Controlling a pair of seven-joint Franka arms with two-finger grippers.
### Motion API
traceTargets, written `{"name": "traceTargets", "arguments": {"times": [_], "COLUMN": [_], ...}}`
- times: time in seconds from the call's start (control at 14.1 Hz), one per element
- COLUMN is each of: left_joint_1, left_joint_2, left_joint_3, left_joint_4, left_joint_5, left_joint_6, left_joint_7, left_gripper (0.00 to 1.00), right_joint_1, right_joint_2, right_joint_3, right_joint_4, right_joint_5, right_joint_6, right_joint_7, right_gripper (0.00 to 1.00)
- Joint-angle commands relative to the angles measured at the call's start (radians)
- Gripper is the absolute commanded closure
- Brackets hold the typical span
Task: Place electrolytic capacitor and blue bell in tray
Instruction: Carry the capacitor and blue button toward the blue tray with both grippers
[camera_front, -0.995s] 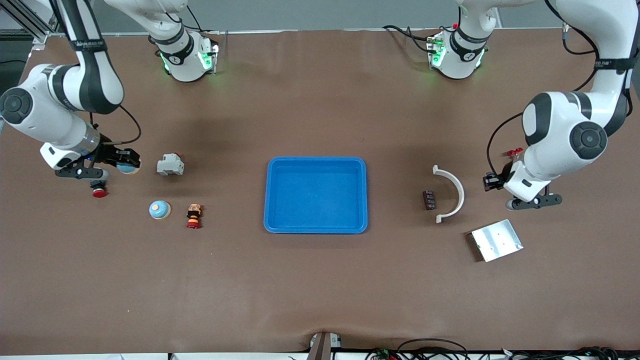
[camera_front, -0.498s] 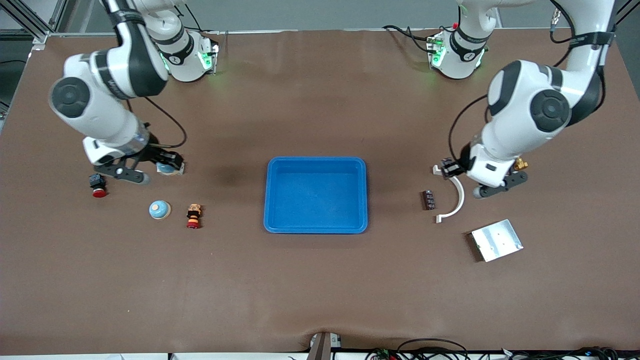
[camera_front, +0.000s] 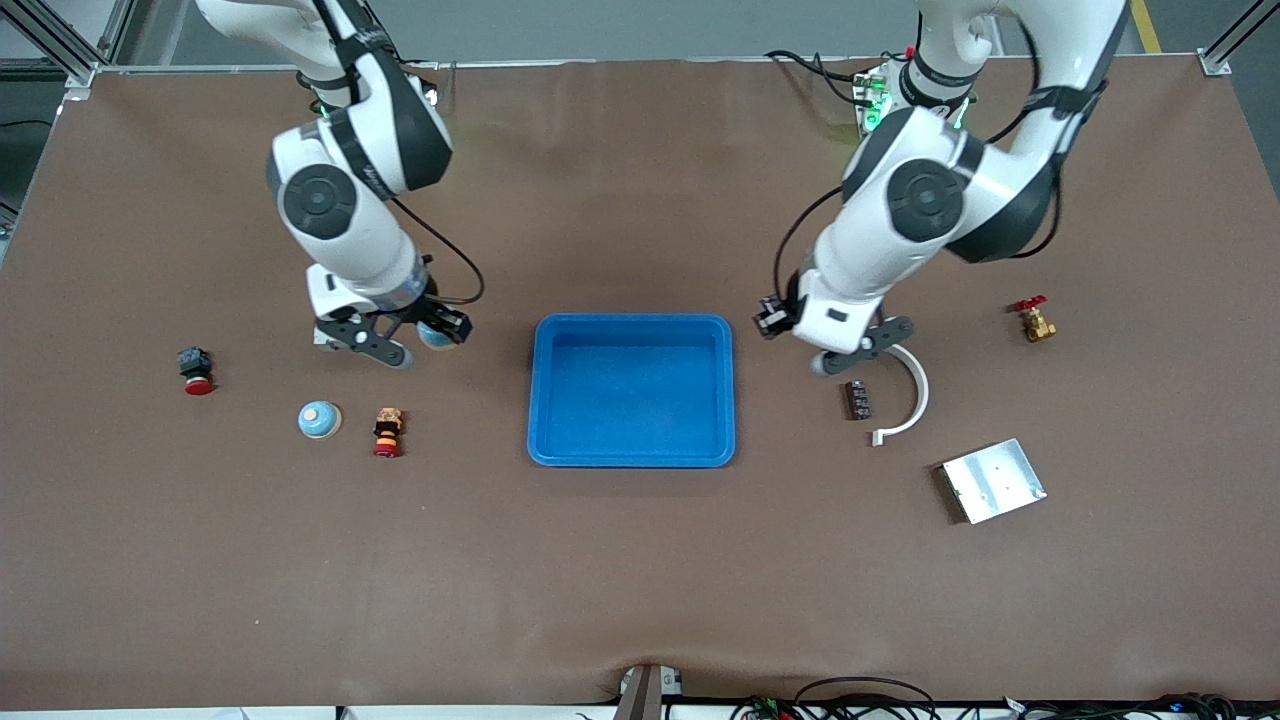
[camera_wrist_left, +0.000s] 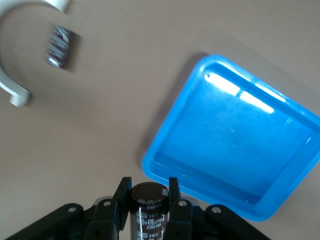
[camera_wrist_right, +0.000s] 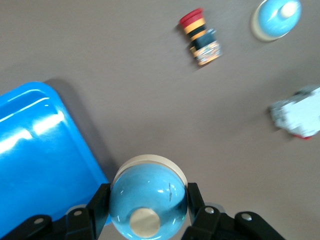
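Blue plastic tray (camera_front: 631, 448), shallow, rectangular, rounded corners, raised rim: lying at the middle of the table, nothing showing inside it.

Black cylindrical electrolytic capacitor (camera_wrist_left: 148, 210) with white printing: sitting clamped between the fingers of the left gripper (camera_wrist_left: 147, 191), which is hanging over bare table just beside the tray's rim on the left arm's side.

Glossy blue dome-shaped bell (camera_wrist_right: 148, 202) with a cream base and cream button: sitting clamped between the fingers of the right gripper (camera_wrist_right: 148, 196), which is hanging over bare table just beside the tray's corner on the right arm's side.

Second blue bell (camera_front: 319, 419): resting on the table toward the right arm's end, well apart from the tray.

Red-capped pushbutton with orange and black bands (camera_front: 386, 432): lying just beside that second bell, between it and the tray.

Black switch with red cap (camera_front: 195, 369): lying nearer the right arm's table end.

White curved plastic bracket (camera_front: 908, 392): lying toward the left arm's end, with a small dark component (camera_front: 858, 399) beside it.

Flat silver metal plate (camera_front: 993, 480): lying nearer the front camera than the bracket.

Brass valve with red handle (camera_front: 1033, 319): lying nearer the left arm's table end.
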Motion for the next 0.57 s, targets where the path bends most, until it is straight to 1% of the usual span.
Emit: {"name": "traceTargets", "arguments": {"times": [0.0,0.14,0.28,0.36,0.5], "left_joint_1": [-0.044,-0.085,-0.105,-0.111,-0.134], "left_joint_2": [0.143,0.233,0.308,0.344,0.382], "left_joint_3": [0.001,0.004,0.008,0.008,0.010], "left_joint_4": [0.131,0.191,0.222,0.236,0.239], "left_joint_5": [0.087,0.154,0.194,0.213,0.243], "left_joint_6": [-0.016,0.005,0.056,0.076,0.129], "left_joint_7": [-0.095,-0.158,-0.208,-0.227,-0.262], "left_gripper": [0.97,0.97,0.97,0.97,0.97], "right_joint_1": [0.085,0.130,0.165,0.165,0.167], "right_joint_2": [0.090,0.163,0.226,0.243,0.268], "right_joint_3": [-0.014,-0.014,-0.014,-0.013,-0.013], "right_joint_4": [0.073,0.122,0.131,0.131,0.139], "right_joint_5": [0.001,0.001,0.001,0.003,0.019], "right_joint_6": [0.033,0.065,0.160,0.188,0.197], "right_joint_7": [0.147,0.249,0.342,0.363,0.377], "right_gripper": [1.00,1.00,1.00,1.00,1.00]}}
